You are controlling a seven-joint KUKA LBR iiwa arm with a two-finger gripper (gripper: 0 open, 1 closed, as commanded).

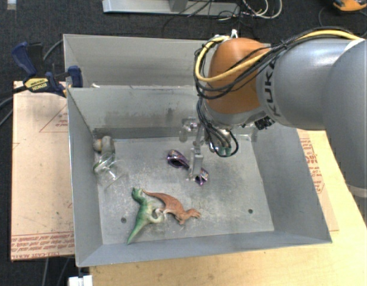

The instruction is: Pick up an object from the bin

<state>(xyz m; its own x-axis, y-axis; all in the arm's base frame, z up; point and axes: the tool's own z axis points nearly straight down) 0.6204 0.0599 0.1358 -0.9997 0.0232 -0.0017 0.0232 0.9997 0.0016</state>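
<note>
The bin [82, 183] holds a clear scrap [105, 163] by its left wall. Near the front edge, a green dinosaur [140, 214] touches a brown one [175, 207]. Purple glasses [177, 158] lie mid-floor, directly under the gripper [197, 161]. I cannot tell whether its jaws are spread or pinched. The floor to the right is bare.

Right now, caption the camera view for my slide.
Gripper low over a shiny purple object mid-bin; green toy dinosaur and brown toy dinosaur lie touching nearer the front.
</note>
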